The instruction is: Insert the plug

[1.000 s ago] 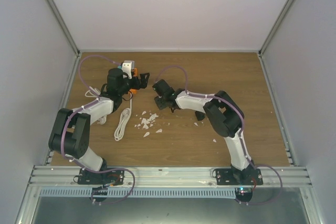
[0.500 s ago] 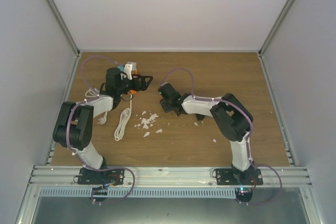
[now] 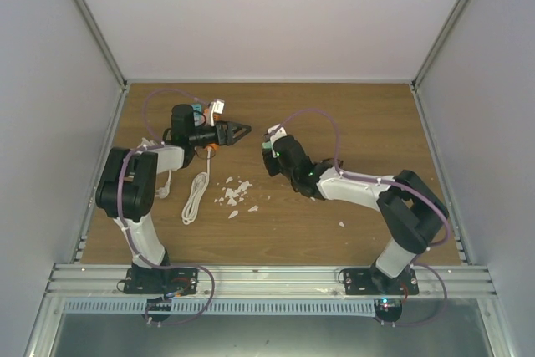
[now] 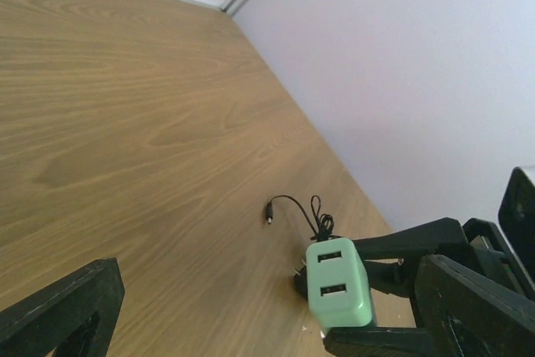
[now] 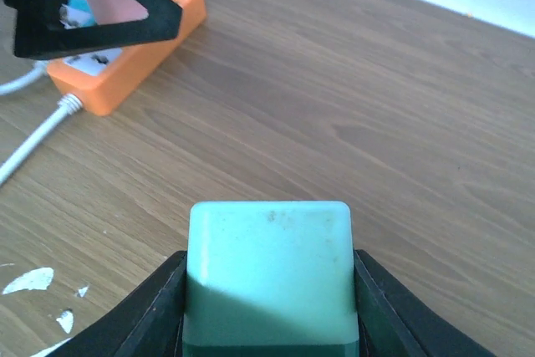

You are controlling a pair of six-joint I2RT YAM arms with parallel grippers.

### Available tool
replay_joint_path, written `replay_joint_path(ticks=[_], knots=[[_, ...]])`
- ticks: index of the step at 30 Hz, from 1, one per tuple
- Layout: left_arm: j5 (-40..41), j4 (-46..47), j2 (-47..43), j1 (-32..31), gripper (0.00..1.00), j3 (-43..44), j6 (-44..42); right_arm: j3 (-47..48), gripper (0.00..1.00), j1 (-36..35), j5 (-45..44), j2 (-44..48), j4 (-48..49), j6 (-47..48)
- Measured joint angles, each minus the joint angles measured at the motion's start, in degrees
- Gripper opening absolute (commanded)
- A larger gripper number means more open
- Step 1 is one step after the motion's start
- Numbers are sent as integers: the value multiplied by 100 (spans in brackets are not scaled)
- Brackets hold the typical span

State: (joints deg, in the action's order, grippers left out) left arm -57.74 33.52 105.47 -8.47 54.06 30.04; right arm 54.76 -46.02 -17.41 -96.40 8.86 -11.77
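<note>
Holding the plug clamped in your right gripper, you risk striking the wide-spread left gripper crowding the power strip.

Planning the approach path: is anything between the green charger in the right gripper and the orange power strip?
Yes. The left gripper, open, hangs over the power strip, and its fingers cover part of the strip's top in the right wrist view. Nothing else lies on the table between the green charger and the strip.
</note>
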Motion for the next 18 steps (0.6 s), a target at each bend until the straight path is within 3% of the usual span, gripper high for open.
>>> replay_joint_path(ticks=[18], knots=[[-435,-911,-192,-525,96,433,-782,-533,0,-59,212,699,872,260]])
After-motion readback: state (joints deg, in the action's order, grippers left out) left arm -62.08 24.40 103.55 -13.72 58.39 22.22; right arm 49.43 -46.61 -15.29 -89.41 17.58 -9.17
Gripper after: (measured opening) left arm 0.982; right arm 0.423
